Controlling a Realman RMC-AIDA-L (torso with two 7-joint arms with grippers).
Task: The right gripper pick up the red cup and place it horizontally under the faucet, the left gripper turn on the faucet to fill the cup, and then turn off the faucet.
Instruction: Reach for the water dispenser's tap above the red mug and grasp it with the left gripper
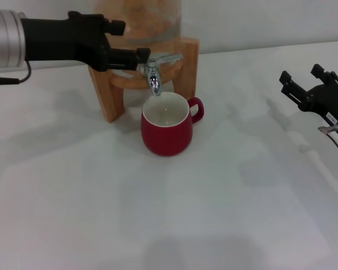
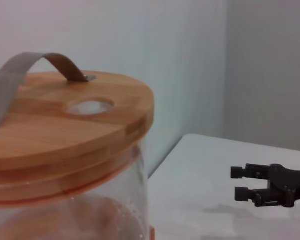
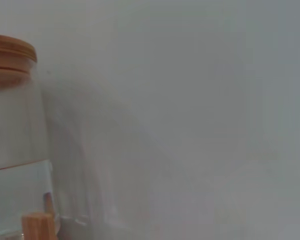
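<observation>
The red cup stands upright on the table, its white inside directly below the spout of the chrome faucet. Its handle points right. My left gripper reaches in from the left, open, with its lower finger near the base of the faucet's flat lever and its upper finger higher, in front of the jar. I cannot tell whether water is running. My right gripper hangs open at the right edge, well away from the cup, and it also shows far off as the right gripper in the left wrist view.
The faucet sits on a glass jar with a wooden lid, held in a wooden stand at the back of the white table. The jar also fills one side of the right wrist view.
</observation>
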